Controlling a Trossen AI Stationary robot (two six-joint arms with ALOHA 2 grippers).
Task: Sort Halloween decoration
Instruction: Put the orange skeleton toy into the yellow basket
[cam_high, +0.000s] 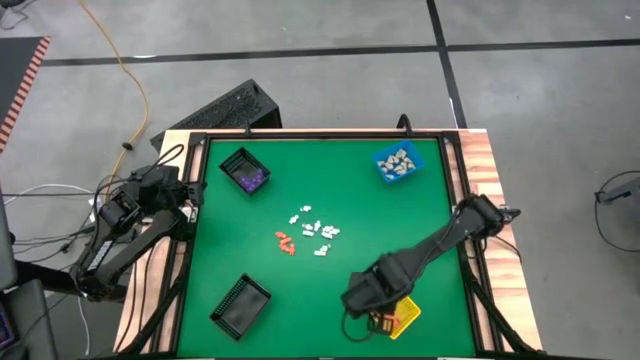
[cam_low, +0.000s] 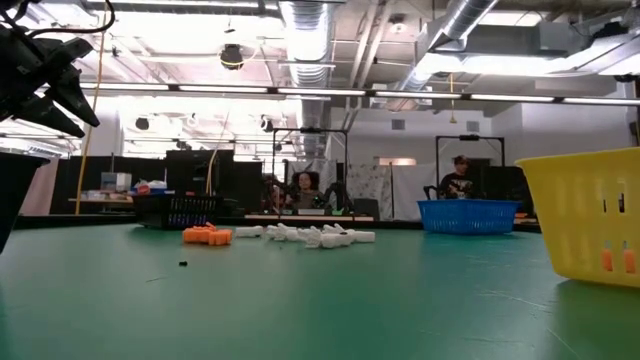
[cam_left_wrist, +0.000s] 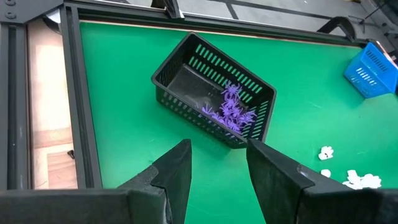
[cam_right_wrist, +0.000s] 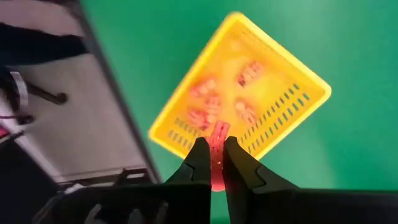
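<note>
Small white pieces (cam_high: 315, 225) and orange pieces (cam_high: 285, 242) lie loose on the green mat at mid-table. Purple pieces (cam_left_wrist: 231, 111) lie in the far-left black bin (cam_high: 245, 172). Beige pieces lie in the blue bin (cam_high: 397, 163). My right gripper (cam_right_wrist: 211, 148) is shut on an orange piece above the yellow bin (cam_right_wrist: 242, 99), which holds several orange pieces (cam_right_wrist: 208, 102). My left gripper (cam_left_wrist: 217, 149) is open and empty, raised at the table's left edge, near the black bin with the purple pieces. My right gripper pinches an orange piece (cam_right_wrist: 217, 134) between its two fingers (cam_right_wrist: 200, 158). It comes from above, pointing down. The piece is lifted clear over the near rim of the yellow bin. Part of it sticks out past the fingertips.
A second black bin (cam_high: 240, 303) stands at the near left, nothing showing inside it. The black frame rail (cam_left_wrist: 81, 106) runs along the table's left edge. Bare green mat (cam_high: 330, 180) lies between the bins. People sit in the room beyond the table (cam_low: 300, 188).
</note>
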